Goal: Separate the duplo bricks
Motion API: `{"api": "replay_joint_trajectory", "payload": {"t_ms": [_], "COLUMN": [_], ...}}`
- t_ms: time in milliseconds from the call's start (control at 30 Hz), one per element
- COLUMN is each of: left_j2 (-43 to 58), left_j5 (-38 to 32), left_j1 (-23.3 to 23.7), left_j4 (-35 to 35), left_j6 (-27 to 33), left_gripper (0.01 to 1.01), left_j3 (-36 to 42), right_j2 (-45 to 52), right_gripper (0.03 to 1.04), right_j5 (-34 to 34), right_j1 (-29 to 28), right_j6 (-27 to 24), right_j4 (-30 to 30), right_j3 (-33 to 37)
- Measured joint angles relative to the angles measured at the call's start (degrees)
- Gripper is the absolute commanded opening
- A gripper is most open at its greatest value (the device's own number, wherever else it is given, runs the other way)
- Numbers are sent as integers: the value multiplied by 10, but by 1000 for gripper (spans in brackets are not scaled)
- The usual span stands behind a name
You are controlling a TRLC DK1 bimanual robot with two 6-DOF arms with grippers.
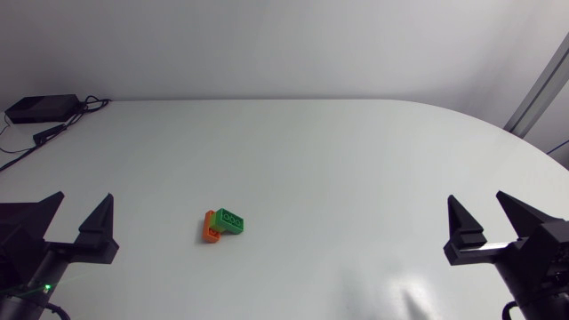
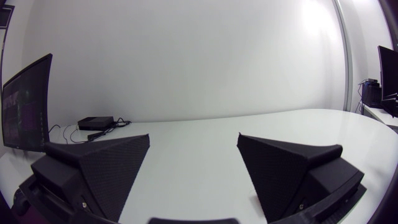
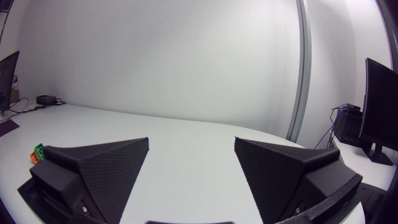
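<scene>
- Head view: the green duplo brick [image 1: 230, 220] sits locked onto the orange duplo brick [image 1: 211, 229], left of centre in the lower half of the frame, on the white desk [image 1: 356, 151]. The green one overhangs toward the right and the orange shows at the lower left.
- The left claw [image 1: 83, 212] in the lower left corner and the right claw [image 1: 478, 210] in the lower right corner both stand spread wide, holding nothing, well apart from the pair. A black box [image 1: 40, 108] with cables lies at the upper left, far from the work.
- The step in hand looks like the approach. It should go best if each claw takes one brick: the left on the orange end nearest it, the right on the green overhang. Fingers should close across the side walls, never spanning both colours.
- Left wrist view: the left claw's released fingers [image 2: 106, 165] frame only bare desk, with the box ahead of them. The bricks do not show, so this arm probably needs to turn inward first.
- Right wrist view: the pair peeks out just beside one finger [image 3: 93, 168] of the empty, parted right claw. Green [image 3: 38, 150] is over orange [image 3: 32, 157]. Once both claws grip, a peeling tilt should part the studs more easily than a straight pull.
</scene>
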Motion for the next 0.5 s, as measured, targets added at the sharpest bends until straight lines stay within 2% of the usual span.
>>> {"api": "replay_joint_trajectory", "payload": {"t_ms": [500], "left_j2": [0], "left_j5": [0], "left_j1": [-6], "left_j4": [0], "left_j6": [0], "left_gripper": [985], "left_j3": [0], "right_j2": [0], "right_gripper": [992], "right_j5": [0], "right_j1": [0], "right_j6": [0], "right_j4": [0], "right_j3": [0]}}
